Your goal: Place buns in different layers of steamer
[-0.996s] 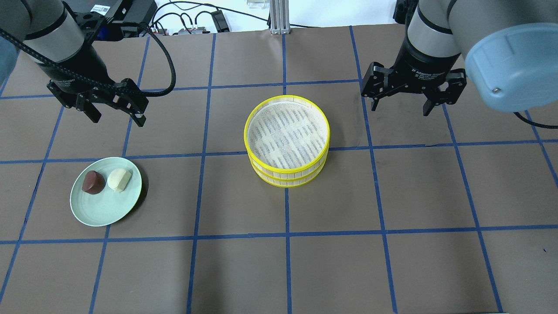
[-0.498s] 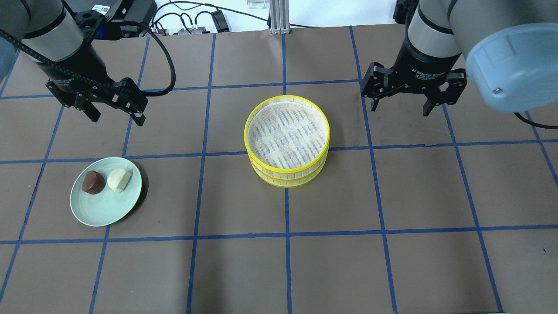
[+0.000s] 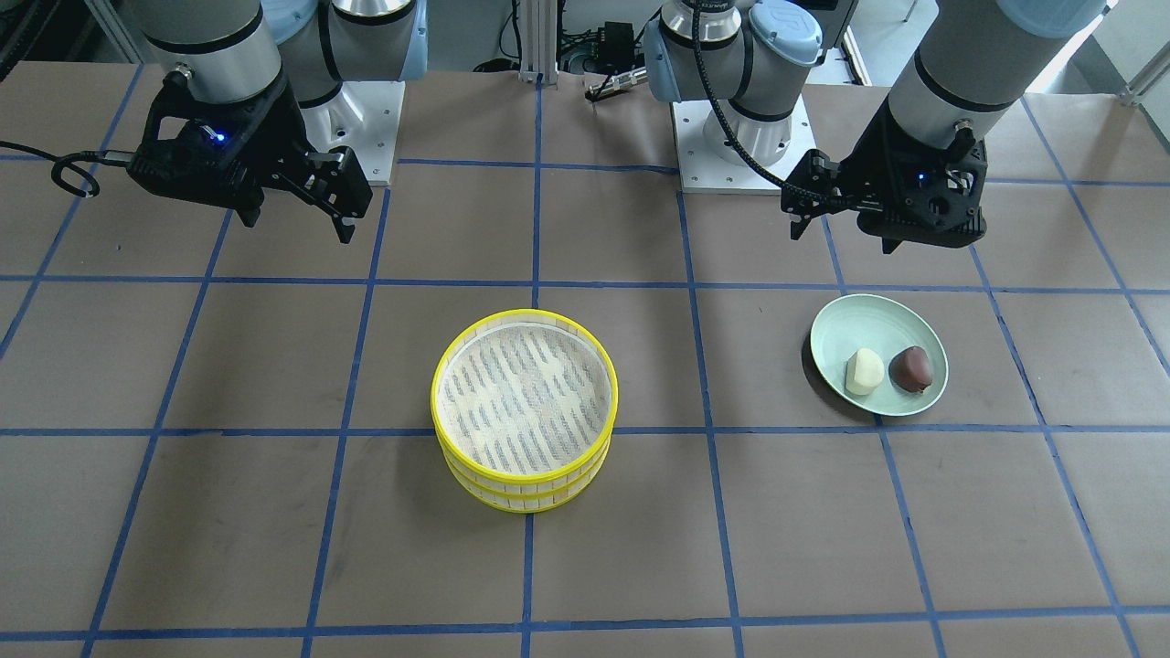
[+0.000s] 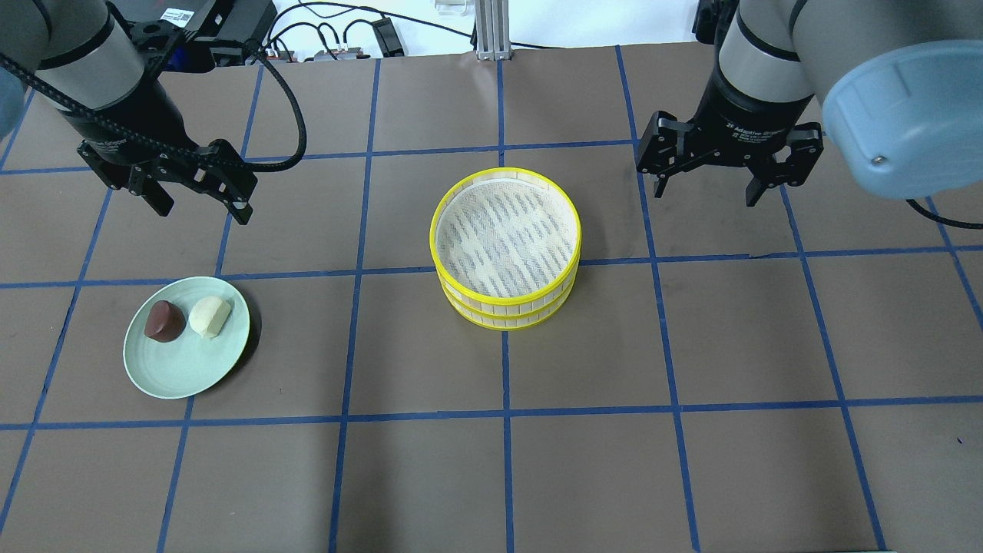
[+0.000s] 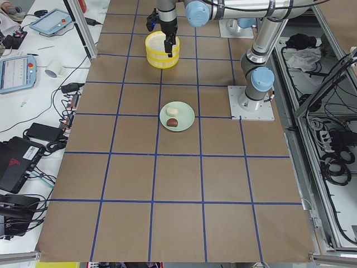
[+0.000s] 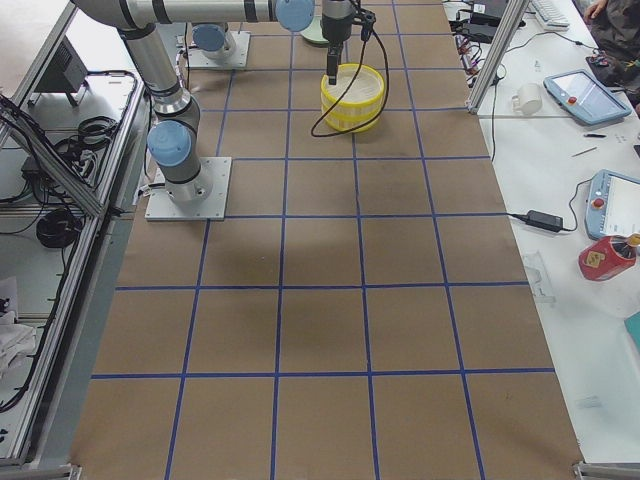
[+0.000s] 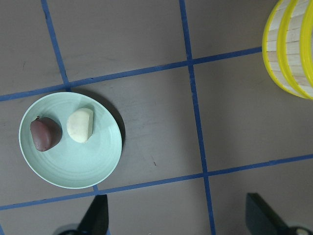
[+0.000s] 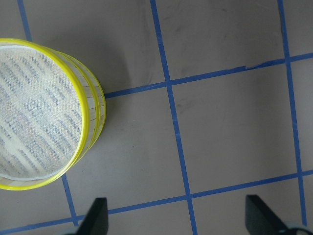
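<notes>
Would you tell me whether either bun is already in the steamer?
No, the white bun and brown bun both lie on the green plate, apart from the steamer.

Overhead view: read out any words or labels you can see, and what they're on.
"2F Adaptive Gripper": on the right hand; smaller print below is blurred.
White print on the left hand: too blurred to read.
Label on the black box at the far edge: too small.
</notes>
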Tool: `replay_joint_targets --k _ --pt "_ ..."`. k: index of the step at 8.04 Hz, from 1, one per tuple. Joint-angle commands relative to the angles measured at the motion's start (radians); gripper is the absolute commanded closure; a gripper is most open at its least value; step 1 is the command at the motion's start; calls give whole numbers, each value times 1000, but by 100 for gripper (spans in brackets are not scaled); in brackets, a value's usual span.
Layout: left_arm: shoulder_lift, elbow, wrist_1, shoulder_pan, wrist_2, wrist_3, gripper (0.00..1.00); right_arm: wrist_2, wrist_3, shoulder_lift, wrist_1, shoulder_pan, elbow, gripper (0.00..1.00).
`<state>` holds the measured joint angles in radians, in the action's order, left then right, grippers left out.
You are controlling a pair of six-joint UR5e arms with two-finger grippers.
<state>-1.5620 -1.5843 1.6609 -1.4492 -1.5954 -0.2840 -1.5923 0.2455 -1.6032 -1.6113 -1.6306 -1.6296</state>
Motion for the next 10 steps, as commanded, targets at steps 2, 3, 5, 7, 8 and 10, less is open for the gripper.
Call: replay_joint_targets --k 2,3,5,7,8,10 --pt "-58 -23 -7 33 0 -101 0 0 2 0 1 0 -1 0" --pt "-94 -25 -9 61 -1 -104 0 0 5 2 1 0 -1 0" --pt "-135 -42 -44 93 -20 -110 0 2 8 2 1 0 -1 0" --pt "-142 -103 -114 139 -63 -157 0 2 9 3 -1 0 -1 0" --pt "-154 -124 -122 162 -63 -179 0 2 9 3 1 0 -1 0" --pt "-238 -129 -177 202 -63 -243 0 0 9 3 1 0 -1 0"
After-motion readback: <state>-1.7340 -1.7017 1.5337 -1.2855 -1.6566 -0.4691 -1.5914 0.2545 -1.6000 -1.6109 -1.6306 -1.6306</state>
